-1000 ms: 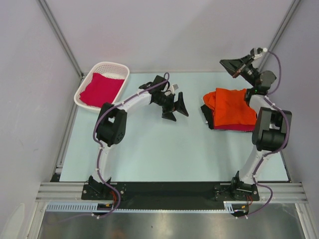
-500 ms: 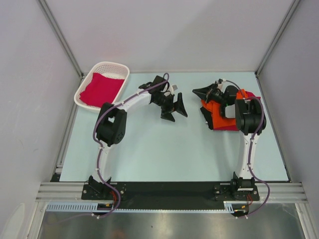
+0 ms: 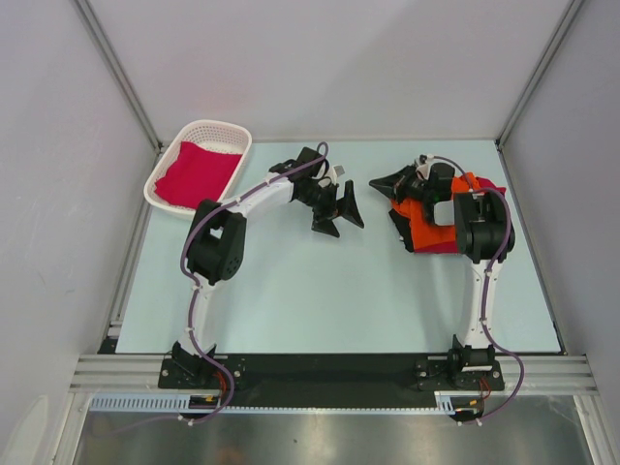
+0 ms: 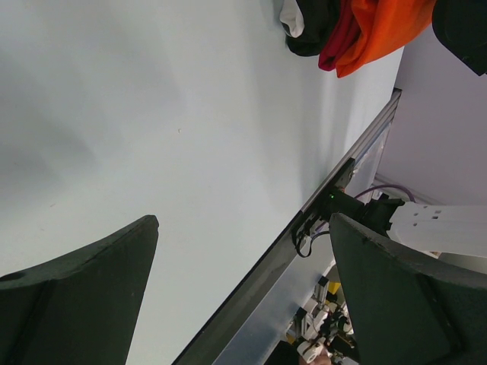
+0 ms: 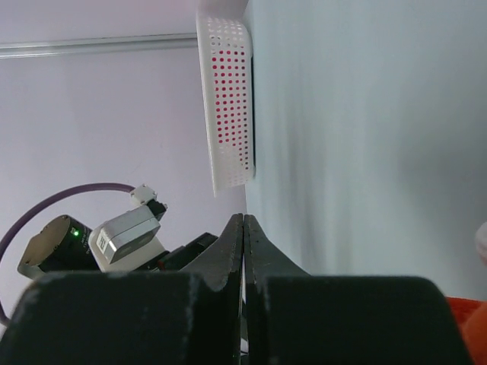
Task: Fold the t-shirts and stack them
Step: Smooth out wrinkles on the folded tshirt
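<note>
A folded bright orange t-shirt (image 3: 431,218) lies on top of a crimson one (image 3: 448,247) at the right of the table; both show in the left wrist view (image 4: 384,26). Another crimson t-shirt (image 3: 197,172) lies in the white lattice basket (image 3: 221,129) at the back left. My right gripper (image 3: 380,182) is shut and empty, lying over the left edge of the orange stack and pointing left. My left gripper (image 3: 339,213) is open and empty over the table's middle, left of the stack.
The basket also shows in the right wrist view (image 5: 228,106). Dark cloth (image 4: 308,30) sticks out under the stack. Grey walls and metal posts close in the table; a black rail (image 3: 329,373) runs along the near edge.
My right arm swung down from the back right corner onto the orange stack and now covers part of it, its gripper edging further left. The left arm has barely moved.
</note>
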